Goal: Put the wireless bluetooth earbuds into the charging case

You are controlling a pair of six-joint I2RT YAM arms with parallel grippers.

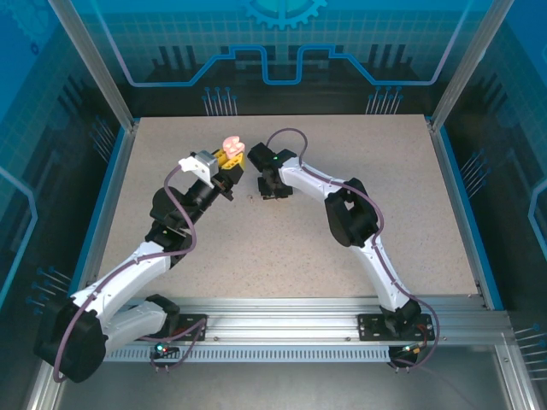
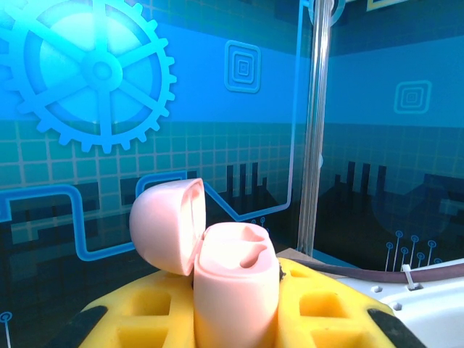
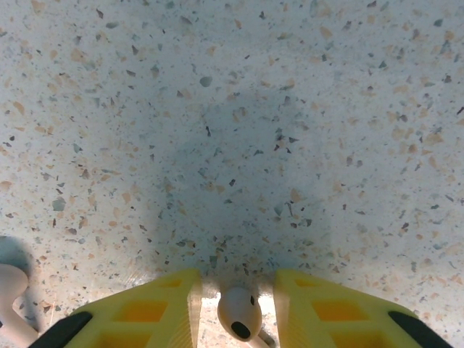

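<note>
top external: left hand aloft around case, right hand low astride earbud

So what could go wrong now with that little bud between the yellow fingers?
The earbud on the table is rounded; the right tool's fingers are not yet touching it, so it might squirt out as they close. A second earbud lying close by could get nudged. The open charging case in the left tool has small sockets, so the bud may miss.
</note>
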